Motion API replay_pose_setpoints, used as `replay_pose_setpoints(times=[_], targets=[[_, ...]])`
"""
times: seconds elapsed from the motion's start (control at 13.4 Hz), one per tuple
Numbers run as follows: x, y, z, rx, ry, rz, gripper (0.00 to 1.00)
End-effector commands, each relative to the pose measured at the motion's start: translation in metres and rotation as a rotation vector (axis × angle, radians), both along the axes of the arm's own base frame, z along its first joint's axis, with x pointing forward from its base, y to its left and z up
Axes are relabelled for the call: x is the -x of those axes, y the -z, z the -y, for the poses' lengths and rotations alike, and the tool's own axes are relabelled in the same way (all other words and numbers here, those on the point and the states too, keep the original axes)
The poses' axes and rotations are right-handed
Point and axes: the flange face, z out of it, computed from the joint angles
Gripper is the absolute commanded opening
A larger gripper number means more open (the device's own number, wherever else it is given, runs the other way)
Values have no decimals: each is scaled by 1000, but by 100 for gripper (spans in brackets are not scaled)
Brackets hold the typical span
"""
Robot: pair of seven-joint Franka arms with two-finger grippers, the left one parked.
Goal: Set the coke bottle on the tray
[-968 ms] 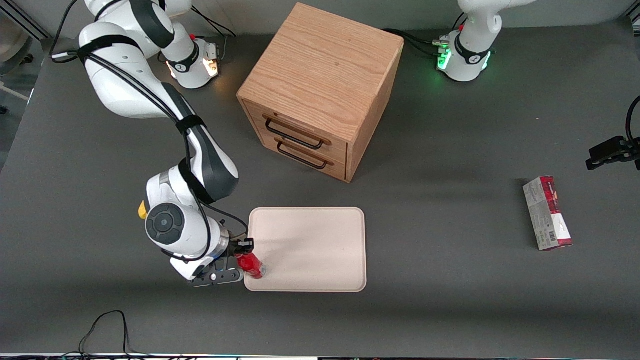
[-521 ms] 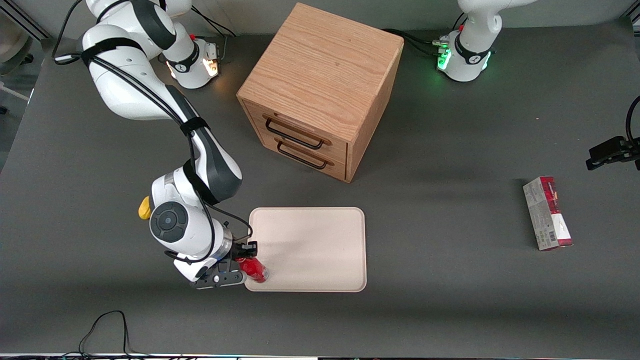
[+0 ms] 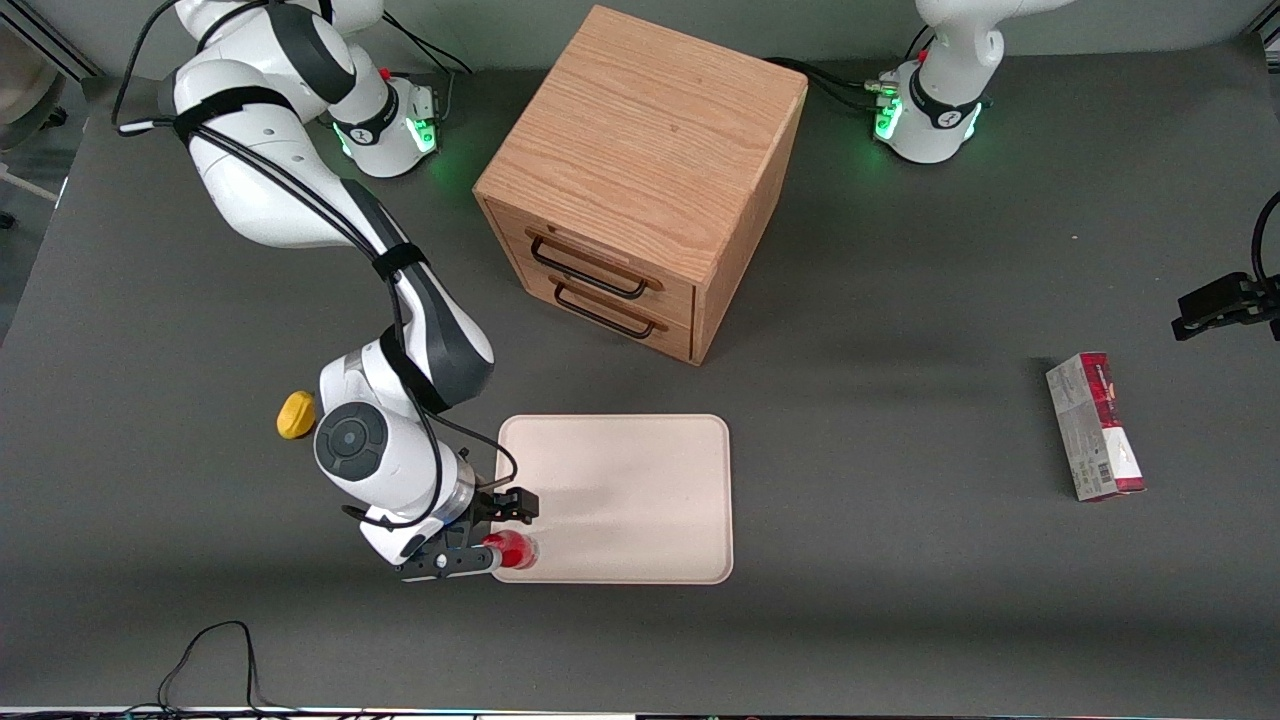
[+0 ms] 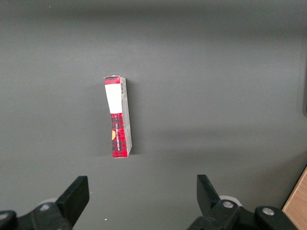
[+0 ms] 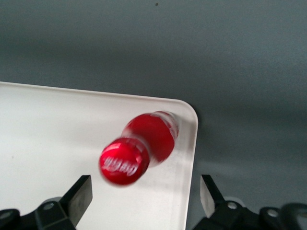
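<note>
Spread wide and gripping nothing, the gripper [image 3: 503, 532] is hovering above the tray's [image 3: 640, 480] corner nearest the front camera at the working arm's end, over a dark grey table [image 3: 900, 620] that is also carrying a wooden drawer cabinet [image 3: 640, 180]. Between its fingers [image 5: 81, 194], the coke bottle [image 5: 144, 146] is standing upright in that tray corner, its long axis vertical and its red cap [image 5: 123, 164] pointing up at the wrist camera.
</note>
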Motion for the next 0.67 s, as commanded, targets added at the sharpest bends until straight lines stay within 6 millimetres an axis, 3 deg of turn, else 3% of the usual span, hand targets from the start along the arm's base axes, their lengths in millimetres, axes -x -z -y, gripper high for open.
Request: replay_pose_setpoints(times=[0.0, 0.15, 0.3, 0.45, 0.6], targets=[[-3, -18, 9, 36, 24, 39, 100], [0, -53, 19, 95, 12, 46, 100], [10, -96, 43, 141, 35, 1, 100], [32, -151, 77, 183, 37, -27, 100], [68, -200, 135, 174, 49, -41, 100]])
